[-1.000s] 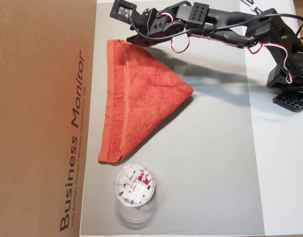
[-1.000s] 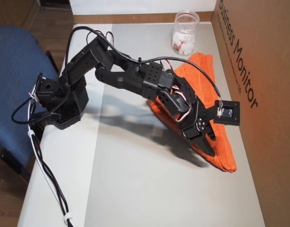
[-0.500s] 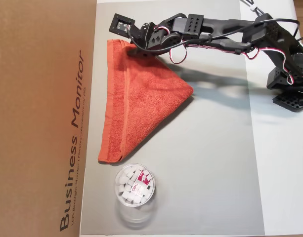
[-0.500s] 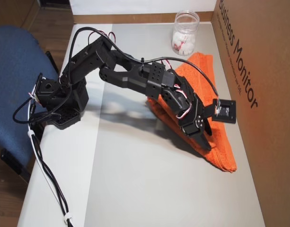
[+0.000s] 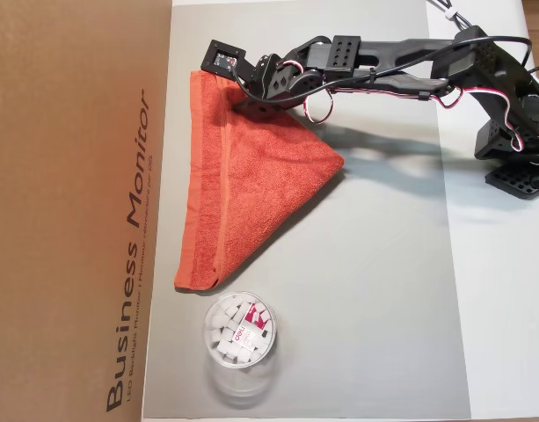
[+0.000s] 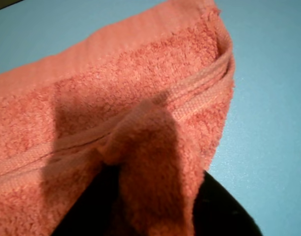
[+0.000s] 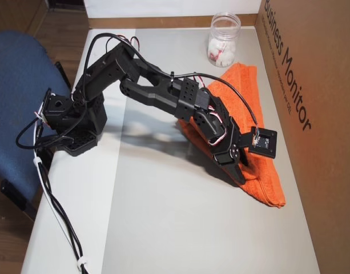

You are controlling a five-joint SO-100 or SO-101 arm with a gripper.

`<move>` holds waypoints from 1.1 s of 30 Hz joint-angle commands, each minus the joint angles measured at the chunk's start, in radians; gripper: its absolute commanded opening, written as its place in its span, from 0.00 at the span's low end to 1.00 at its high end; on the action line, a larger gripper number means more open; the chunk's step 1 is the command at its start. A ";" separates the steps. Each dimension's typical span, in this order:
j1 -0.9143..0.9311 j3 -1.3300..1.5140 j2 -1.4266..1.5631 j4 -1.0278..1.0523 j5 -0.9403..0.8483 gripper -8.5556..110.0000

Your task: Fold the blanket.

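Note:
The orange-red blanket lies on the grey mat, folded into a triangle whose long hemmed edge runs beside the cardboard box. My gripper is down on its upper corner in an overhead view, which is the near corner in the other. In the wrist view a raised ridge of the blanket is pinched between the two black fingers of the gripper. The gripper is shut on that cloth.
A clear jar of white pieces stands just past the blanket's other end, also seen as the jar. A large cardboard box borders the mat. The arm base sits at the table edge by a blue chair.
The gripper has come down from above the blanket's corner onto the cloth and closed on a pinch of it. The blanket's shape is unchanged.

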 commanded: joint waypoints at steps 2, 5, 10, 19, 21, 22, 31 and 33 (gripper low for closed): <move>-0.038 0.003 0.020 0.009 0.008 0.18; -0.051 0.003 0.023 0.011 0.008 0.18; -0.044 0.003 0.028 0.011 -0.003 0.10; -0.031 -0.002 0.031 0.012 -0.011 0.07; -0.028 -0.014 0.031 0.012 -0.011 0.07; -0.028 -0.015 0.032 0.012 -0.011 0.07; -0.021 0.094 0.216 0.124 -0.011 0.07; -0.012 0.124 0.262 0.169 -0.011 0.07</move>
